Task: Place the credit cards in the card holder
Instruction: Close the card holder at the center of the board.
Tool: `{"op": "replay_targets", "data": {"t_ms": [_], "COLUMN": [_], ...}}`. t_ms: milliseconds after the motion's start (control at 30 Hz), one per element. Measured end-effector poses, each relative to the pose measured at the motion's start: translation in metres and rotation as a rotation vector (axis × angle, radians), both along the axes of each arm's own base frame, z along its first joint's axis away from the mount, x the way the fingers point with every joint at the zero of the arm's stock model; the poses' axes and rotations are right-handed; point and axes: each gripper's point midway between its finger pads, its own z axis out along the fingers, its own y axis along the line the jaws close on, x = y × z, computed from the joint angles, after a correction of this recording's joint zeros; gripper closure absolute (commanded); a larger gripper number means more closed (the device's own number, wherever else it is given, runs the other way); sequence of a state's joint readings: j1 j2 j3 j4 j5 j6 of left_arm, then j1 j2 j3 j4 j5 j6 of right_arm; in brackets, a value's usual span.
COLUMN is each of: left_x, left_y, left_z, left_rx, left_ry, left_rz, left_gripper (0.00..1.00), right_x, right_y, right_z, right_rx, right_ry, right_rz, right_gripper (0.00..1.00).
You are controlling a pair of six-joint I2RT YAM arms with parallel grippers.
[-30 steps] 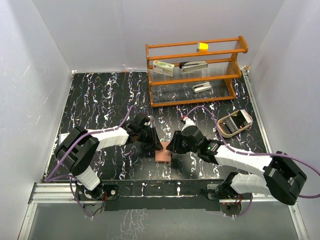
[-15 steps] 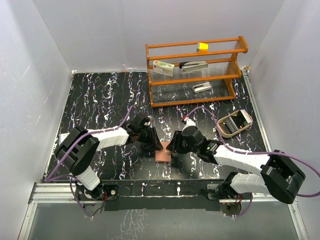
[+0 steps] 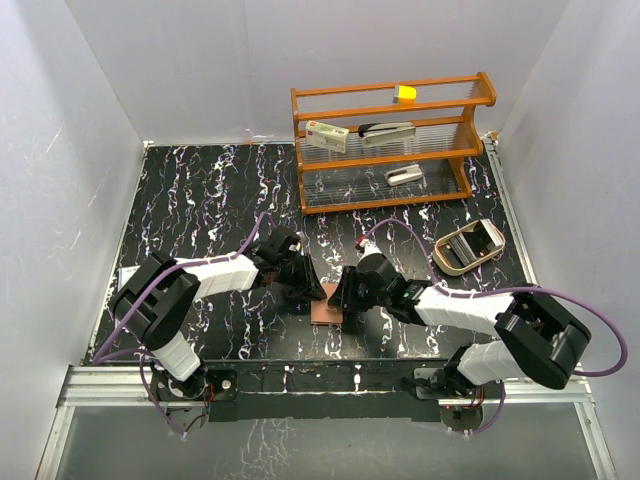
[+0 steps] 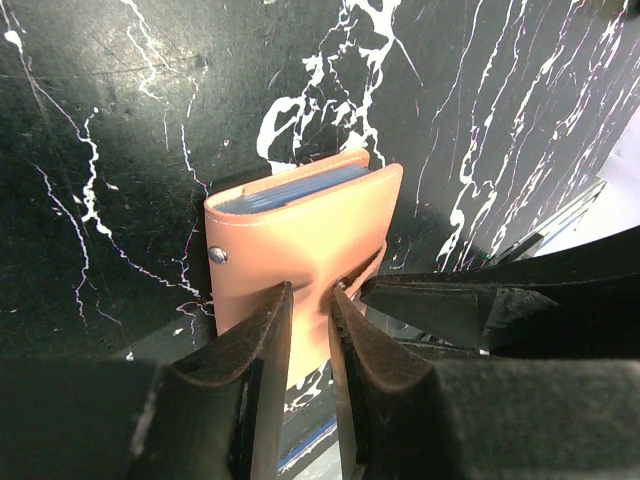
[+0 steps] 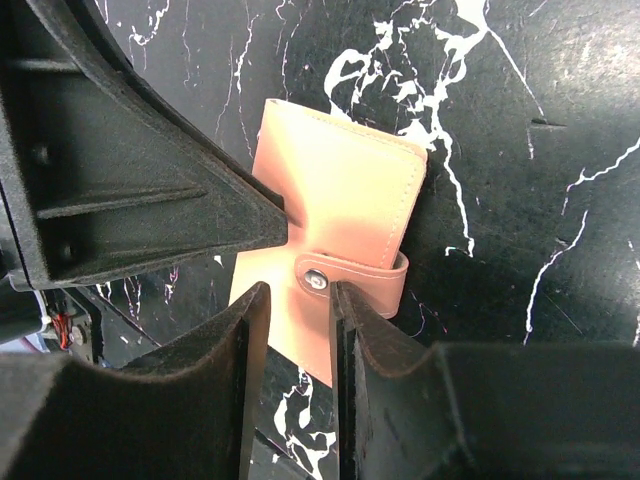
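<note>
The reddish-brown card holder (image 3: 324, 314) lies on the black marbled table between both arms. In the left wrist view the card holder (image 4: 300, 230) is folded, and blue edges of credit cards (image 4: 285, 190) show in its far side. My left gripper (image 4: 310, 300) stands over its near panel, jaws a narrow gap apart, with the leather showing through the gap. My right gripper (image 5: 300, 295) is also narrowly open over the card holder (image 5: 340, 170). Its right finger is against the snap strap (image 5: 365, 275). Seen from above, the left gripper (image 3: 312, 293) and right gripper (image 3: 343, 298) almost meet.
A wooden rack (image 3: 390, 140) with small items stands at the back. A tan oval tray (image 3: 468, 245) lies at the right. The white walls close in the table on three sides.
My right gripper has come down a little, closer onto the card holder. The left gripper has hardly moved.
</note>
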State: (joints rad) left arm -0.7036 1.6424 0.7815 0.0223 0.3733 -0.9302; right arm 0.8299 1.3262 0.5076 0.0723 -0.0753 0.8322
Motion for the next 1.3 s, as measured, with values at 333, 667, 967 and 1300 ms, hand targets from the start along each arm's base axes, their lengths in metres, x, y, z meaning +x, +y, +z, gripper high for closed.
{"op": "replay_targets", "data": {"t_ms": [333, 667, 967, 1300], "left_x": [0.000, 0.000, 0.000, 0.000], "left_y": [0.000, 0.000, 0.001, 0.000], "left_z": [0.000, 0.000, -0.001, -0.001], "left_rx": [0.001, 0.000, -0.002, -0.020], "left_ry": [0.001, 0.000, -0.004, -0.005], "left_rz": [0.001, 0.001, 0.000, 0.003], "left_gripper": [0.80, 0.80, 0.80, 0.80], "right_x": [0.001, 0.005, 0.007, 0.007], "right_y": [-0.002, -0.001, -0.001, -0.001], "right_z": [-0.004, -0.010, -0.012, -0.017], "right_rx": [-0.016, -0.060, -0.122, -0.187], "right_ry": [-0.005, 0.010, 0.049, 0.083], "right_rz": [0.000, 0.002, 0.011, 0.030], "right_gripper": [0.87, 0.87, 0.89, 0.91]}}
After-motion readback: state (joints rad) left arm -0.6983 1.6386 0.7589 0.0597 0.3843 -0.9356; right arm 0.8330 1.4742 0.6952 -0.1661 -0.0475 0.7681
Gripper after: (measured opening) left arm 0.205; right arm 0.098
